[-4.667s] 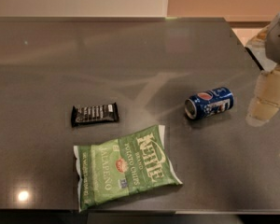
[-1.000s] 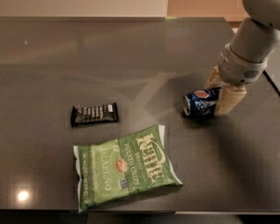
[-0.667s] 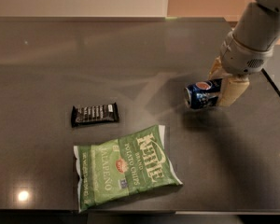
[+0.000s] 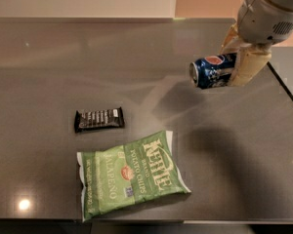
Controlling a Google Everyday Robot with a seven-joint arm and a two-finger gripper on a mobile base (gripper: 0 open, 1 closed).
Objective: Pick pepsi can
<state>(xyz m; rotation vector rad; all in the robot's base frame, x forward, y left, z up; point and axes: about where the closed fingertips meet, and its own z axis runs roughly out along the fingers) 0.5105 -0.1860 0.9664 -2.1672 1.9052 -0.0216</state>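
Observation:
The pepsi can (image 4: 211, 71) is a small dark-blue can with a red-white-blue logo and a silver end. It is held on its side, silver end pointing left, lifted above the grey table (image 4: 49, 72) at the right. My gripper (image 4: 236, 62) is shut on the can's right half, with one beige finger (image 4: 249, 66) in front of it and the other behind. The grey arm rises to the upper right corner.
A green Kettle jalapeño chip bag (image 4: 131, 180) lies flat at the front centre. A dark wrapped snack bar (image 4: 99, 119) lies to its upper left. The table's right edge (image 4: 285, 89) runs close beside the gripper.
The gripper closed around the can where it lay on the table, then lifted it up and away from the surface. The chip bag and snack bar have not moved.

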